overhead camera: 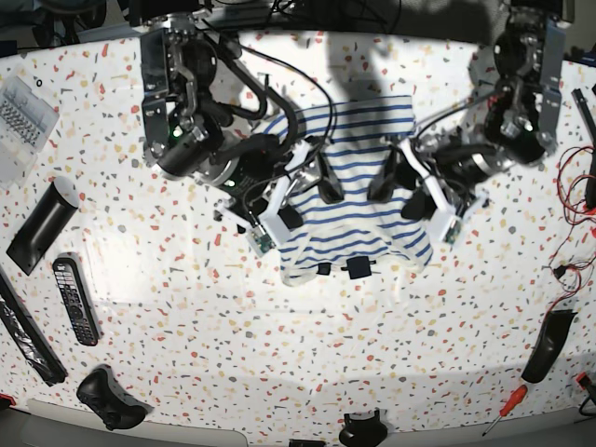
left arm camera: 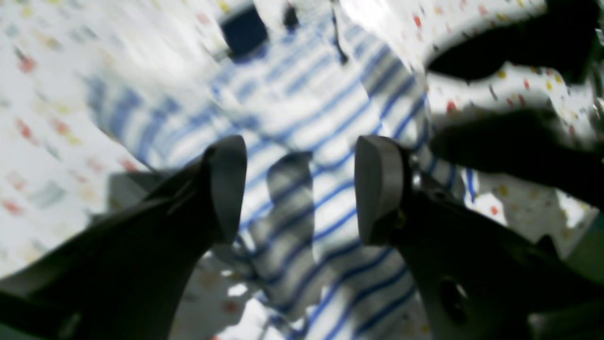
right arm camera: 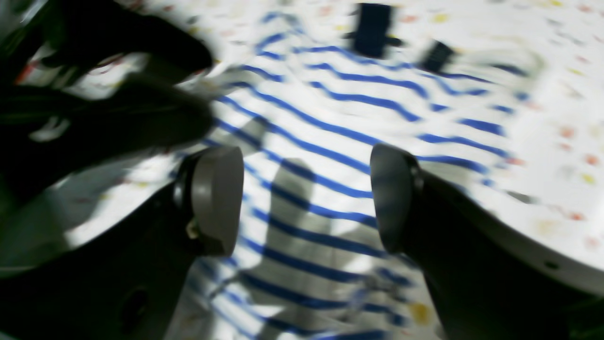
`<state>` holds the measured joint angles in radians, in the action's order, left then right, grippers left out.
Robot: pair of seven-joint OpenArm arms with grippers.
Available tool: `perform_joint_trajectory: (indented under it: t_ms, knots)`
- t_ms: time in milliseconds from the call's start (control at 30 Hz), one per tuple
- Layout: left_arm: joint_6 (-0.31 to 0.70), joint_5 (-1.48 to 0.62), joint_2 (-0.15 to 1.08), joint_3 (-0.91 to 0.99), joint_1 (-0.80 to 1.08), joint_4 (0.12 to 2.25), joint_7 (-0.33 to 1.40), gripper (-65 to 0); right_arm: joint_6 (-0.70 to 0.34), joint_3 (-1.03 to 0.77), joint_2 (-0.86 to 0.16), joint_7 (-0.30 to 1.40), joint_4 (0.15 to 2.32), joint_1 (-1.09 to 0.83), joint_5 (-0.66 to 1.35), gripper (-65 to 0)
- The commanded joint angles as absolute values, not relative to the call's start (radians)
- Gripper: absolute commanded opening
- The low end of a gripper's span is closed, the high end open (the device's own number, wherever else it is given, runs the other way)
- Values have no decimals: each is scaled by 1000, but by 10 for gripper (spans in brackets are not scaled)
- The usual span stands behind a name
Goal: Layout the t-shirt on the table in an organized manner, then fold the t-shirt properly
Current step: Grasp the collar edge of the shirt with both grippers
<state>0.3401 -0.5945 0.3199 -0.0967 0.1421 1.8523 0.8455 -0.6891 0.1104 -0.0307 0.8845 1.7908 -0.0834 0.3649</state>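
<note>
Two grippers, left (overhead camera: 389, 177) and right (overhead camera: 321, 177), poised over one shirt (overhead camera: 358, 200) near the far middle of the desk (overhead camera: 279, 335). Left jaws part open, right jaws open, nothing between the pads; striped cloth visible through each gap in the wrist views. Shirt (left arm camera: 302, 123) roughly flat yet rumpled, hem with dark tags (overhead camera: 355, 271) toward the near edge. Soft, light, limp: likely to sag, drag and bunch rather than slide as a sheet. Best taken at hem corners or shoulder seams, pinched in a thin fold. Left gripper (left arm camera: 299, 189) and right gripper (right arm camera: 306, 203) above mid-body cloth, not touching it, though how far above uncertain.
</note>
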Motion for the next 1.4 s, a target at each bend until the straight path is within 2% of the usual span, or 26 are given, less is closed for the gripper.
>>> perform_joint_trajectory:
  t_ms: [0,267,700,967,1367]
  knots:
    - [344,-610,307,-93,148,1872,809,-315,-698,111,-27,864,1787,-70,366,-246]
    - [344,-460,202,-93,208,1858,791,-315,-698,110,-28,878,1721,-118,294,-246]
    - [344,-463,200,-94,208,1839,799,-315,-698,27,-28,852,1708,-229,295,-246]
    - [344,-339,200,-94,220,1835,789,-315,-698,-61,-28,863,1709,-228,295,-246]
    - [344,-292,197,-94,164,1576,646,-315,-698,-12,-27,879,1709,-236,397,-246]
